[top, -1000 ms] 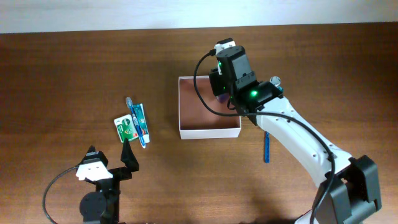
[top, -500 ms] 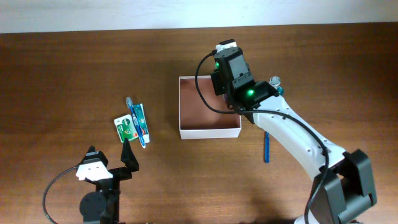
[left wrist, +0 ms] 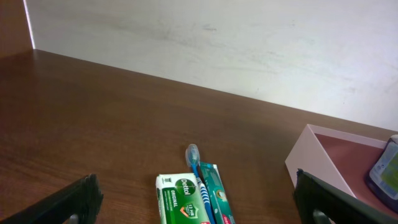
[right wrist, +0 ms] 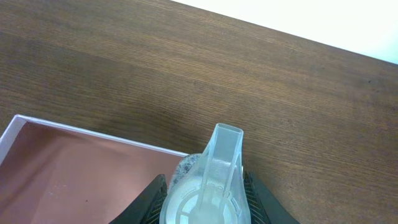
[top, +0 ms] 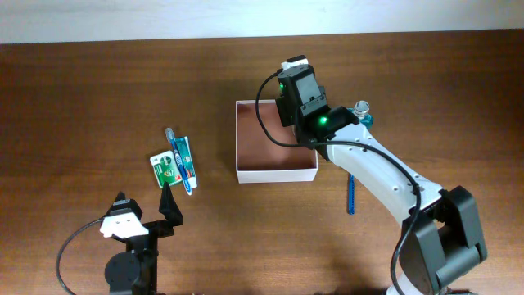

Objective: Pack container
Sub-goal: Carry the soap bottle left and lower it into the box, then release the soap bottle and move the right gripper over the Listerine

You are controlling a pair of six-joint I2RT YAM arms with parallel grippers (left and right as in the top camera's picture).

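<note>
The container [top: 262, 152] is a square shallow box with white walls and a brownish-pink inside, at the table's centre. It also shows in the right wrist view [right wrist: 74, 168] and the left wrist view [left wrist: 323, 155]. My right gripper [right wrist: 205, 202] is shut on a translucent plastic capped item [right wrist: 214, 180], held over the container's far right corner. In the overhead view the right wrist [top: 300, 97] hides the fingers. My left gripper [top: 146, 205] is open and empty near the front left, just short of the toiletries.
A green Dettol soap pack [left wrist: 183, 198], a toothpaste box [left wrist: 217, 193] and a blue toothbrush [left wrist: 196, 165] lie together left of the container. A teal mouthwash bottle [top: 362, 112] stands right of it. Another blue toothbrush [top: 350, 193] lies at the front right.
My right gripper has come down a little with the item, uncovering more of the teal mouthwash bottle. The left arm has not moved.
</note>
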